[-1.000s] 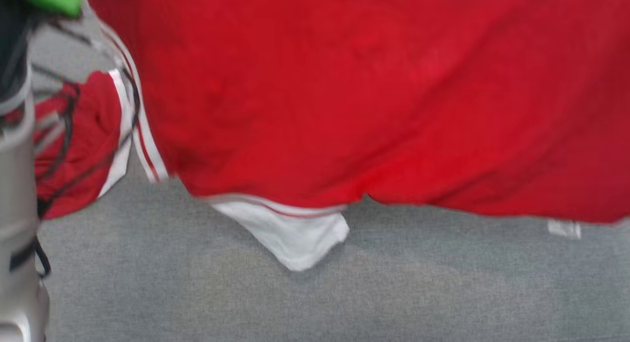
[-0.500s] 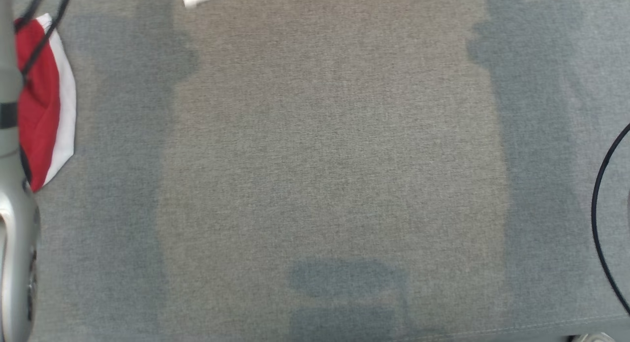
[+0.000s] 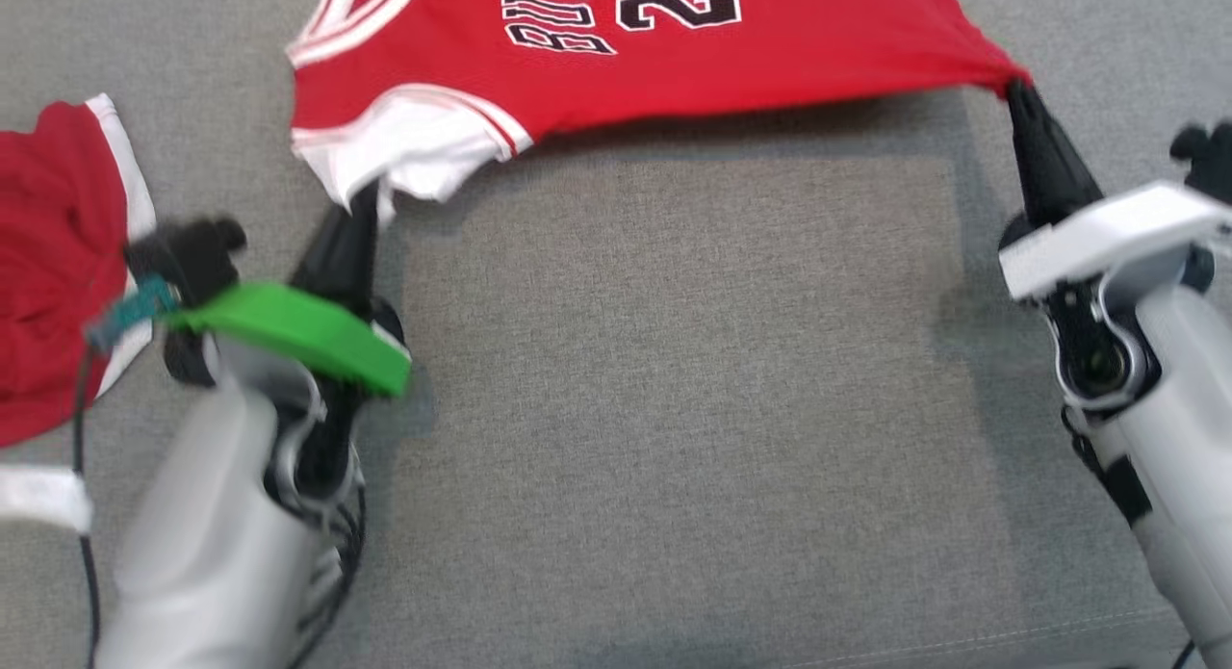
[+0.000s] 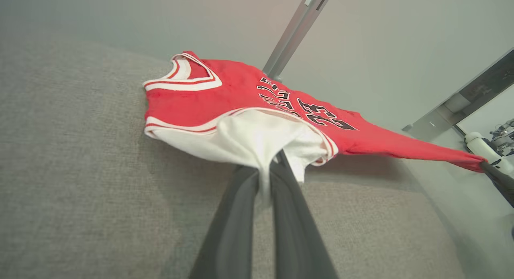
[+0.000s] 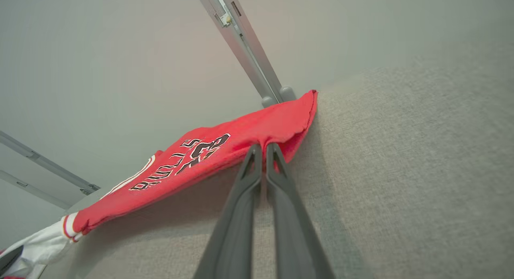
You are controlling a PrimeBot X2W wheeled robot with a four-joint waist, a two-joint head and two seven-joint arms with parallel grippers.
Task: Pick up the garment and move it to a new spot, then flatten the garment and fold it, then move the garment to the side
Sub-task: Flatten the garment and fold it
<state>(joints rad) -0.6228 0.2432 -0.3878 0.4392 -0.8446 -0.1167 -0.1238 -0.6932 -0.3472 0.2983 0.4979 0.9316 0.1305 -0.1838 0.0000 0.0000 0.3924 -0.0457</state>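
Garment (image 3: 674, 72) taut between outstretched end effectors (image 3: 369, 205) (image 3: 1014, 88)

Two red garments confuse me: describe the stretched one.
On the grey fabric surface, look to the far side: a red cloth jersey, stretched taut. Unlike the crumpled red-and-white garment on the left, it bears black lettering.

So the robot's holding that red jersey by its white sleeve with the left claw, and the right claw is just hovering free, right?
Not quite: the right gripper isn't free. It is shut on a red corner of the jersey, as the right wrist view shows. The rest holds: the left gripper pinches the white sleeve.
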